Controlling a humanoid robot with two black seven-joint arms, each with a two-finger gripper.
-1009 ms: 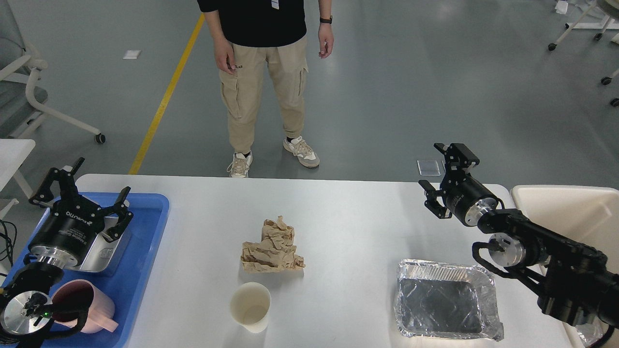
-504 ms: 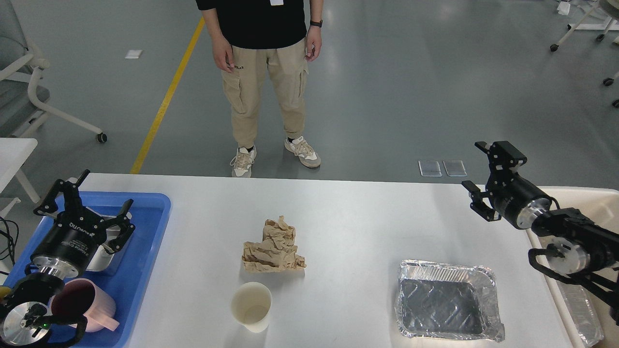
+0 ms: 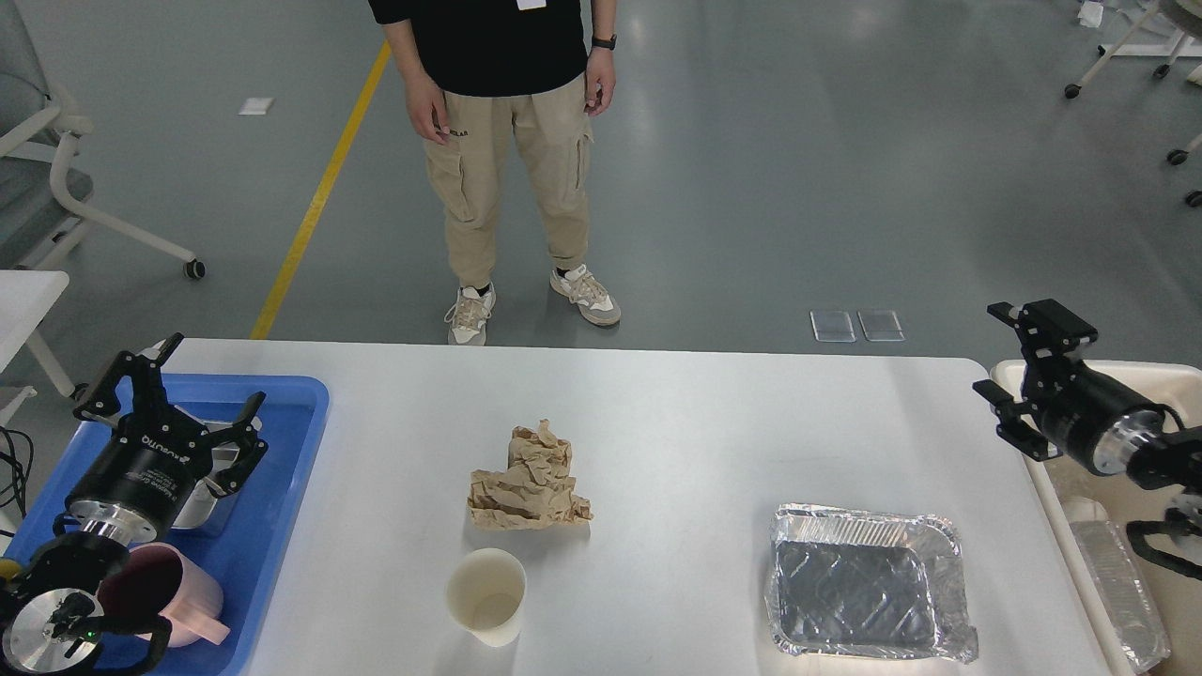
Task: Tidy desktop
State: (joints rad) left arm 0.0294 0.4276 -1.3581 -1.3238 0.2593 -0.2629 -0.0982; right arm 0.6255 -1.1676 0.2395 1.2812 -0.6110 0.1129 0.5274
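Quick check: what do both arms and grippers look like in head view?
Both arms are black. The left gripper has a black cylindrical body with white lettering, a silver wrist ring and two black linkage fingers. The right gripper matches, with a silver ring; a black cable loops beneath that arm.

On the desktop (image 3: 676, 422), crumpled paper (image 3: 531, 479) lies behind the cup (image 3: 486, 596).

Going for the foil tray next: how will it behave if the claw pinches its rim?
The foil tray looks thin and already crinkled, so the rim probably bends. Being empty, it is likely light and may slide on the smooth desktop.
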